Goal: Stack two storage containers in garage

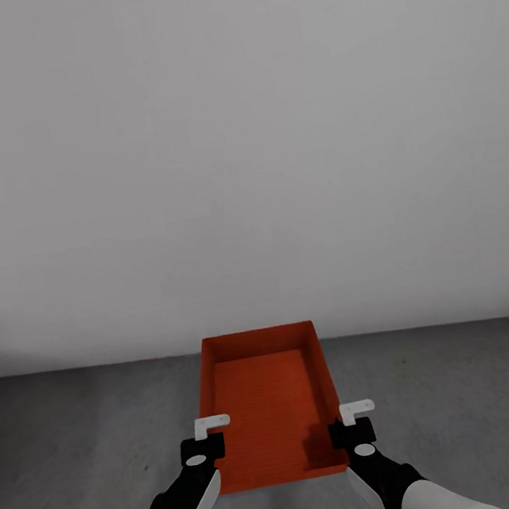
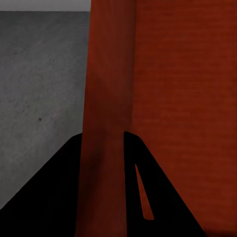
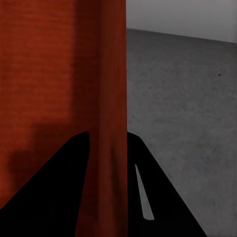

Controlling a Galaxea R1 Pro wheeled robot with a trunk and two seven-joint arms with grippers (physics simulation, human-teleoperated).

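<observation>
Orange-red storage container (image 1: pixel 267 398) looks stiff and light, each tool, left (image 1: pixel 202 446) and right (image 1: pixel 351 427), pinching a side wall above the floor (image 1: pixel 86 440)

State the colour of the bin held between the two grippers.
The bin is orange-red, plain all over; the head view shows it best.

We reach both arms forward and down, our left gripper (image 1: pixel 207 446) and right gripper (image 1: pixel 353 427) level with each other, each clamped on a thin wall between its fingers.
</observation>
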